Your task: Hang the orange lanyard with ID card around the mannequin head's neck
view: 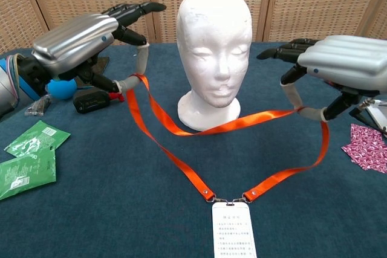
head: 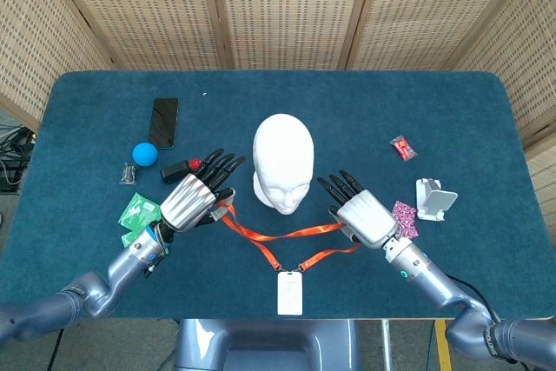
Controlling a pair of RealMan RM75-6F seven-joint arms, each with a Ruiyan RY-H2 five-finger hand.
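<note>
A: The flat orange woven lanyard (view: 181, 161) with its white rectangular ID card (view: 233, 229) hangs in a loop in front of the white foam mannequin head (view: 213, 52), not yet round the neck. Why is it held like that?

B: To spread it. The left hand (view: 91, 37) pinches one side of the strap between thumb and a finger, the other fingers stretched out; the right hand (view: 329, 64) pinches the other side the same way. Both are raised above the dark blue felt-covered bench (head: 452, 128).

A: And the card?

B: It lies flat on the bench at the near edge, weighing the limp ribbon into a V. I judge the loop must widen to pass over the smooth, rounded crown.
</note>
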